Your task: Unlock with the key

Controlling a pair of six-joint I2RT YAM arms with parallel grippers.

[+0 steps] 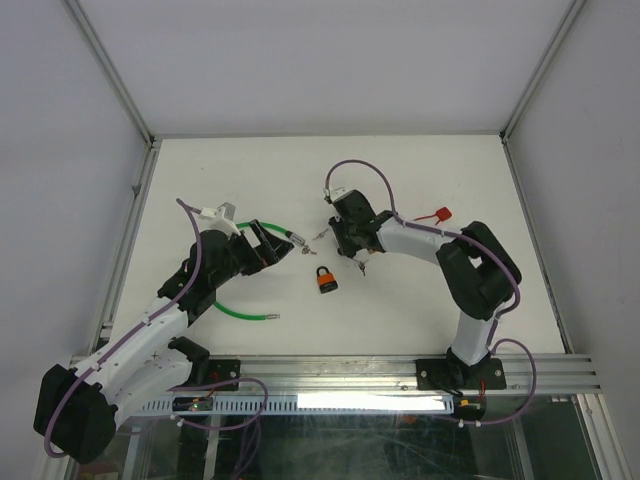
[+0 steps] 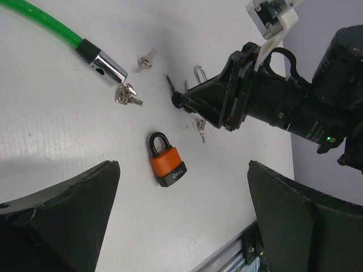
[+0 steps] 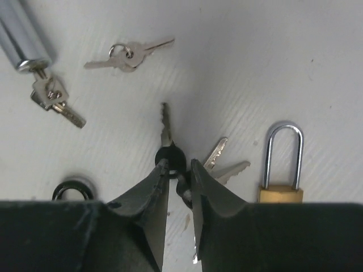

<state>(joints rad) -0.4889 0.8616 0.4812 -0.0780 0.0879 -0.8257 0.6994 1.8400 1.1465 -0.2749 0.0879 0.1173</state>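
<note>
Right gripper (image 3: 178, 173) stands low over the table (image 3: 295, 62), jaws narrow on either side of the black head of the key (image 3: 170, 154); whether they truly pinch it cannot be told; the key lies flat, ringed with two silver keys (image 3: 229, 170), near the brass padlock (image 3: 281, 194); it sits in no lock, so lifting, inserting and turning likely all remain; its long axis runs straight out from the fingertips, blade tip pointing away; left gripper (image 2: 181, 226) hovers wide open near the orange padlock (image 2: 165, 164).
</note>
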